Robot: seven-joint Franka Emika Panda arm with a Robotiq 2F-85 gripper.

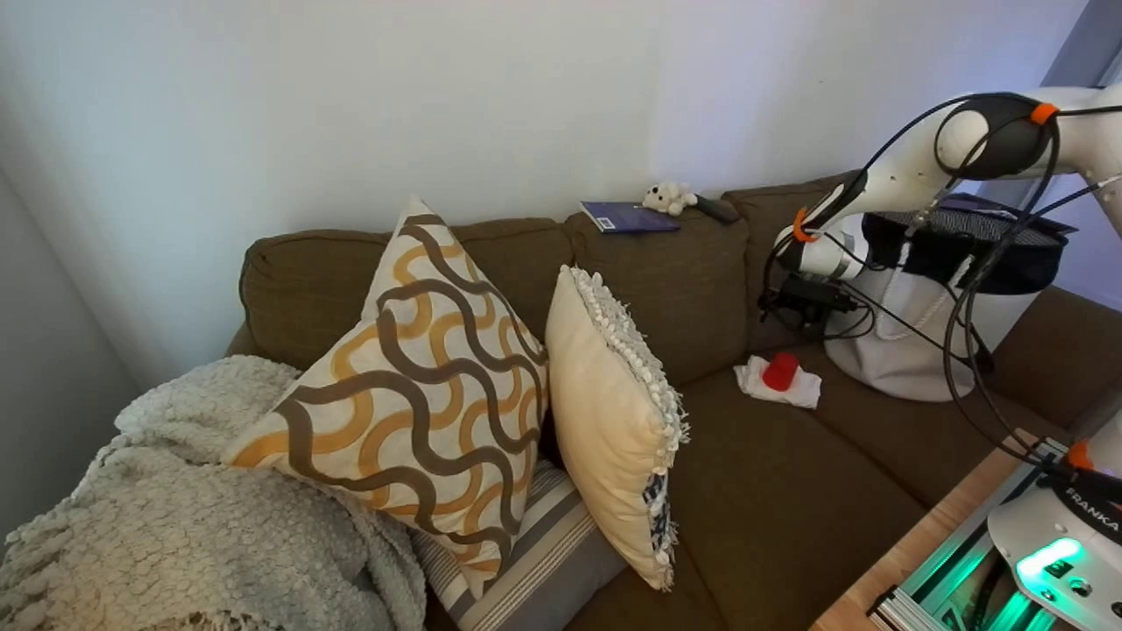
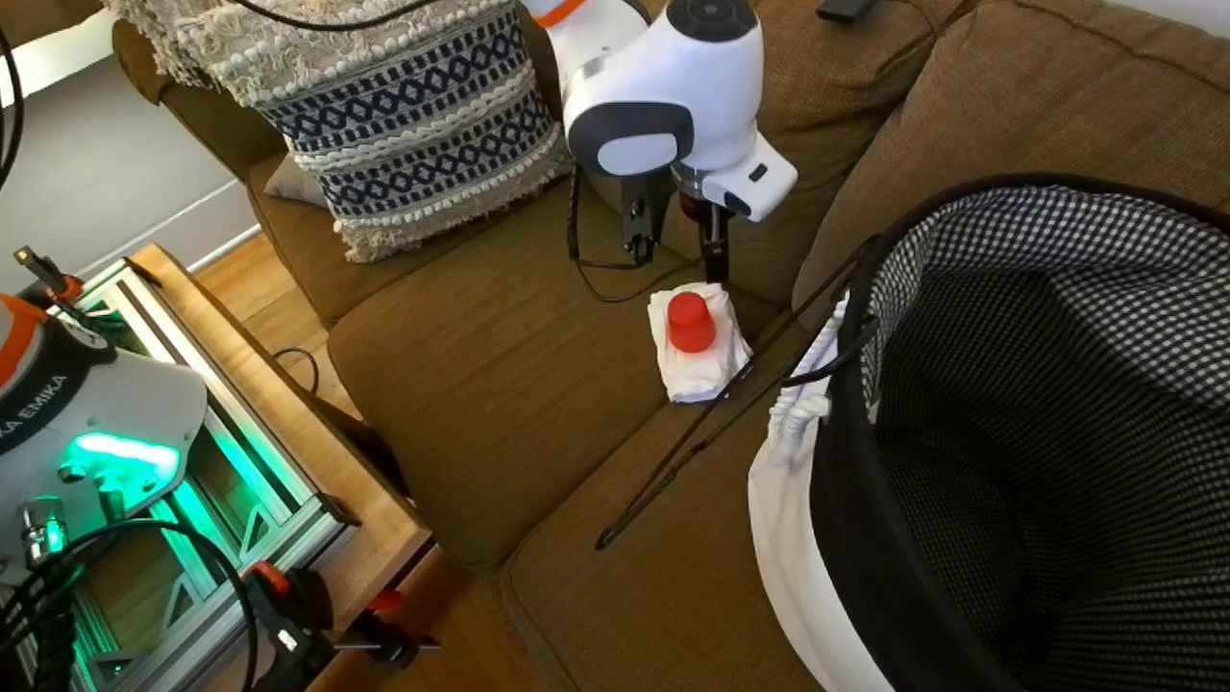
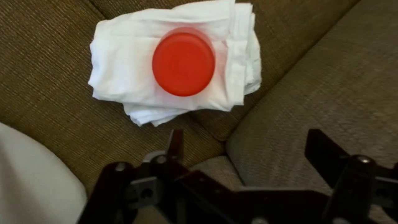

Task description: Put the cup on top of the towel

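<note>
My pincer [image 3: 245, 140] is spread wide, its two fingers [image 3: 323, 155] well apart in the wrist view. The small red cup [image 3: 183, 63] sits on top of the folded white towel [image 3: 121, 68], near the middle, with cloth showing all round it and my fingers clear of it. In an exterior view the cup [image 2: 691, 323] looks slightly narrower toward its upper end. The towel lies flat on the brown sofa [image 2: 452, 384], across a seam of the seat. I hang just beside it on the backrest side; whether a fingertip brushes the towel's edge, I cannot tell. Near the towel stands a white fabric bag [image 2: 793, 557] with a black rim and a checked lining. Well apart, along the sofa, a cream tasselled cushion [image 1: 605, 421] stands next to a wave-patterned cushion [image 1: 438, 377] in brown and gold; a grey striped cushion [image 1: 552, 552] shows below them, and a nubbly pale blanket [image 1: 202, 526] is bunched at the far end. A purple book [image 1: 624, 219] and a white plush toy [image 1: 670, 199] lie on top of the sofa's back. My base [image 2: 135, 394], lit green, is mounted at a wooden table [image 2: 384, 524] in front of the sofa
</note>
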